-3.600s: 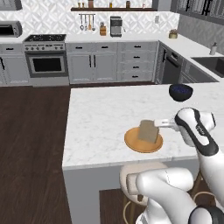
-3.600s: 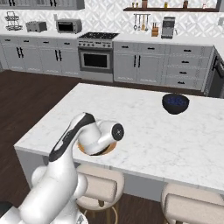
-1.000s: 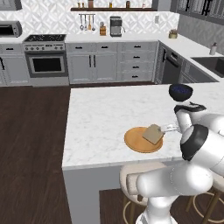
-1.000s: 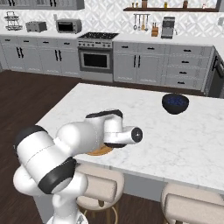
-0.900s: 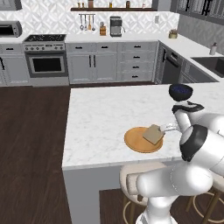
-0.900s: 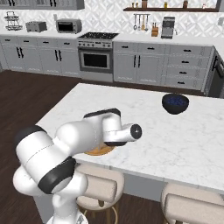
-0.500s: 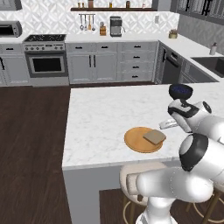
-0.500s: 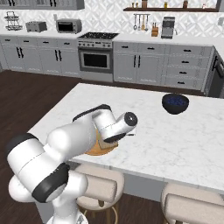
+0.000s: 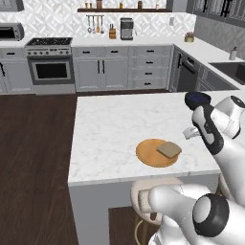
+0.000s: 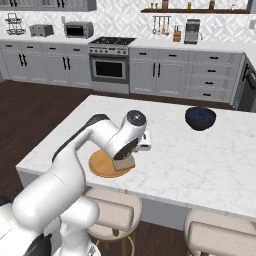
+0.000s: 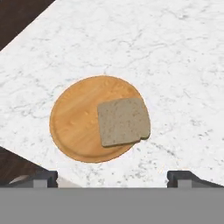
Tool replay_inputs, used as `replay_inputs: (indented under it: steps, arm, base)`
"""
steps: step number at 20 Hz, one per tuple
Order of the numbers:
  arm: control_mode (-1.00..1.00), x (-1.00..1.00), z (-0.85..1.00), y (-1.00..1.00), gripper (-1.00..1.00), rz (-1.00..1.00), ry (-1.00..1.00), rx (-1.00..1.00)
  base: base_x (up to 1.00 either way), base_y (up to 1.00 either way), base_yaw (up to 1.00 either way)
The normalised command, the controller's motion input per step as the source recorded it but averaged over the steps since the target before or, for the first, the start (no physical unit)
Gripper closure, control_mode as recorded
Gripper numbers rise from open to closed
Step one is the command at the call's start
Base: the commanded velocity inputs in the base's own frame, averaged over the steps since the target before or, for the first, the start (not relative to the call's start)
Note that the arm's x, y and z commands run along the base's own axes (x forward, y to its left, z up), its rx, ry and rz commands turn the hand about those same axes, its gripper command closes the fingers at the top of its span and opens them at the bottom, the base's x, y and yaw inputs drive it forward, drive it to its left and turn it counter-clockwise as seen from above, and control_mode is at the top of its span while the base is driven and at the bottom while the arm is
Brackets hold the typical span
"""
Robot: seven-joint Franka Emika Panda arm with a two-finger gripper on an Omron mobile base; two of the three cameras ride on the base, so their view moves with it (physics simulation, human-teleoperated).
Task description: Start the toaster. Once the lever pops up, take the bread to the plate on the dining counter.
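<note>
Bread now lies flat on the plate, overhanging its right rim, on the counter. Earlier it leaned tilted. Your pincer has lifted clear, fingers spread, empty. Delivery looks complete.

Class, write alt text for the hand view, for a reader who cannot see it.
A square tan slice of bread lies flat on a round wooden plate, with one edge hanging slightly over the plate's rim. The plate sits near the edge of a white marble dining counter, and the gripper has its two dark fingertips spread wide apart.
</note>
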Motion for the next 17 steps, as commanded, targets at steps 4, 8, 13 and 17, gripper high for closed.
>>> replay_inputs:
  steps: [4,8,13,17]
  arm:
    - [-1.0,-0.95,0.53,0.01,-1.0,-0.14,0.26,-0.05]
    - [-1.0,-0.99,0.27,0.0,-1.0,-0.19,0.21,-0.02]
    - [-1.0,-1.0,0.1,-0.03,-1.0,-0.21,0.08,-0.05]
    - [-1.0,-0.92,0.12,-0.08,-1.0,-0.2,0.01,-0.04]
  base:
    - [0.0,0.0,0.0]
    - [0.0,0.0,0.0]
    - [0.0,0.0,0.0]
    - [0.0,0.0,0.0]
